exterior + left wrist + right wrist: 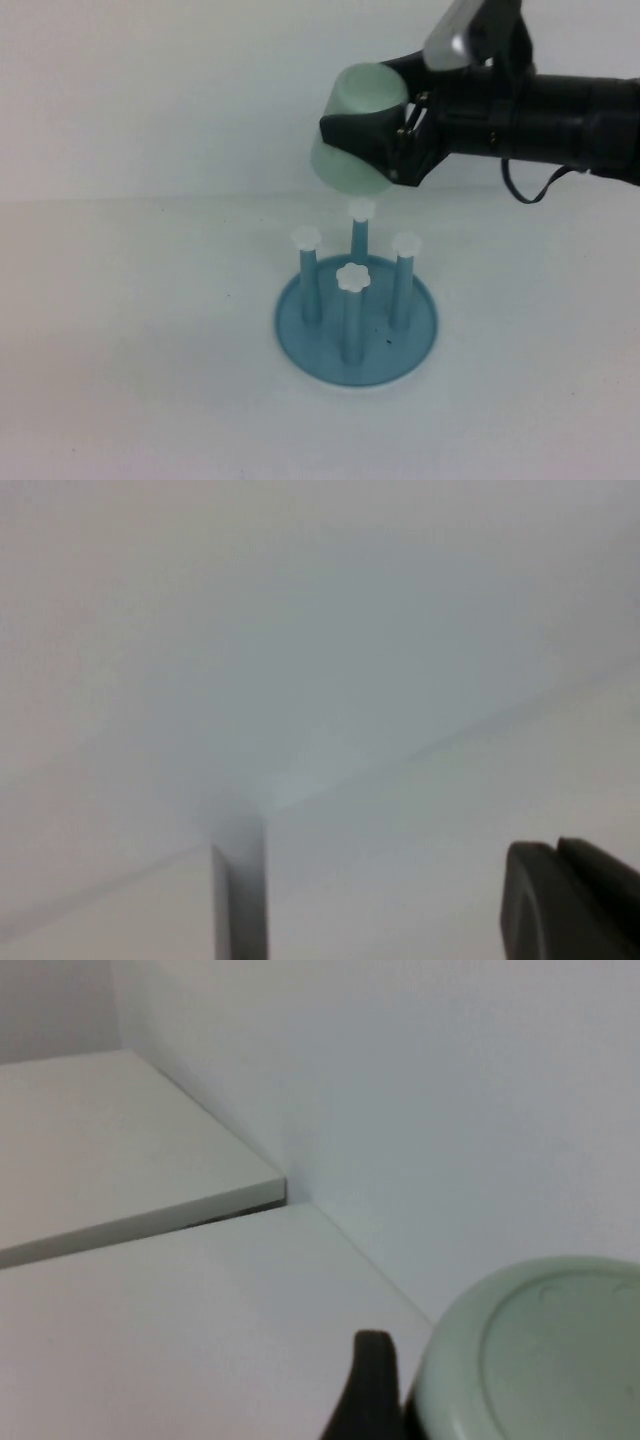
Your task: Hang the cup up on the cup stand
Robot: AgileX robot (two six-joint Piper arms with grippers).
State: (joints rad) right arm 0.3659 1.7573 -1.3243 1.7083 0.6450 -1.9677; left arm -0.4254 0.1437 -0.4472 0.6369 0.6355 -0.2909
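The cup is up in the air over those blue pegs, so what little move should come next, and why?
Probably a small tilt and descent. The right gripper holds the cup tilted above the cup stand, near its rear peg but not on it. The mouth already faces down. The left gripper appears only in its wrist view.

Black right gripper (372, 128), black arm with silver wrist block, looped cable

No legible text, label or number on any visible surface.
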